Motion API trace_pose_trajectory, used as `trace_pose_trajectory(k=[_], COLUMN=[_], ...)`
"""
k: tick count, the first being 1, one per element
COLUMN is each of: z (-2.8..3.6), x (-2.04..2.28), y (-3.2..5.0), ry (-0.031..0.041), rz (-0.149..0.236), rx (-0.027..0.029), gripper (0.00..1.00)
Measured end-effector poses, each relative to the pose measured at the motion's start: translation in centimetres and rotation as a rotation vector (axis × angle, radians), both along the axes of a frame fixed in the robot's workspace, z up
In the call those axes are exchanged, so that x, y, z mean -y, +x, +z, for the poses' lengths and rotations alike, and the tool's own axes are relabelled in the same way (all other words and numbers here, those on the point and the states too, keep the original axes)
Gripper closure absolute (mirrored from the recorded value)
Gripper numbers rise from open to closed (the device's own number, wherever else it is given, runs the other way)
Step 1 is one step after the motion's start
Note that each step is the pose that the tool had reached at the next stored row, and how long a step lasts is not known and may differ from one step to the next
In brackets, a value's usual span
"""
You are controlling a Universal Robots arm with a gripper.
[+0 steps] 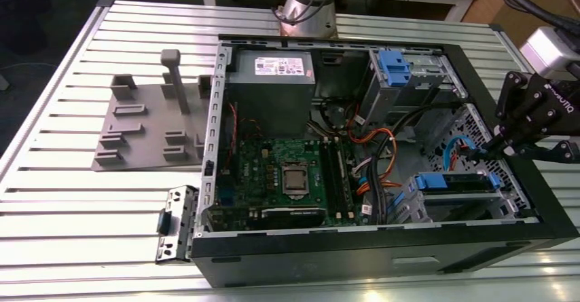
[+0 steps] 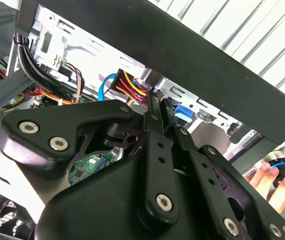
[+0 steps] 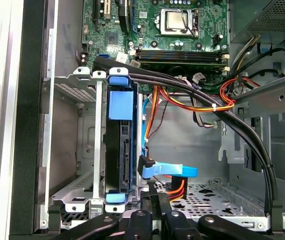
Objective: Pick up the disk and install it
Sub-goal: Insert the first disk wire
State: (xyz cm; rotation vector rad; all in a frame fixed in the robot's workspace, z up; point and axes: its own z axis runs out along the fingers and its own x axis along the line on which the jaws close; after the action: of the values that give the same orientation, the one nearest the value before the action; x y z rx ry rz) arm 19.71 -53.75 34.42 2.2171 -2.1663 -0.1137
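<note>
The disk (image 3: 118, 150) sits on edge in the grey drive cage (image 3: 85, 145) near a front corner of the open computer case (image 1: 381, 258), its blue carrier bracket (image 1: 456, 182) visible in the exterior view. The gripper (image 1: 496, 150) hangs just above the case's rim at the exterior view's right, fingers (image 3: 155, 200) nearly closed, holding a black cable plug. A person's hand (image 2: 271, 182) appears outside the case.

Disk (image 3: 118, 150) mostly hidden in cage (image 3: 77, 150), edge-on.
</note>
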Motion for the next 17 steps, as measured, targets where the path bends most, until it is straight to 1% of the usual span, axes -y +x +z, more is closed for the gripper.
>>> trace_pose_trajectory(k=[4,6,10,14,16,17], z=[0.01,0.00,0.00,-0.01,-0.04,-0.09], x=[0.01,0.17,0.81,1.64,1.87,1.91], y=[-0.01,-0.14,-0.65,-1.31,-1.45,-1.49], ry=[-0.0007,-0.0006,-0.0006,-0.0005,-0.0005,-0.0003], rz=[0.000,0.001,0.004,0.005,0.005,0.005], rx=[0.0000,0.0001,0.0006,0.0007,0.0007,0.0006], gripper=[0.84,0.84,0.84,0.84,0.84,0.84])
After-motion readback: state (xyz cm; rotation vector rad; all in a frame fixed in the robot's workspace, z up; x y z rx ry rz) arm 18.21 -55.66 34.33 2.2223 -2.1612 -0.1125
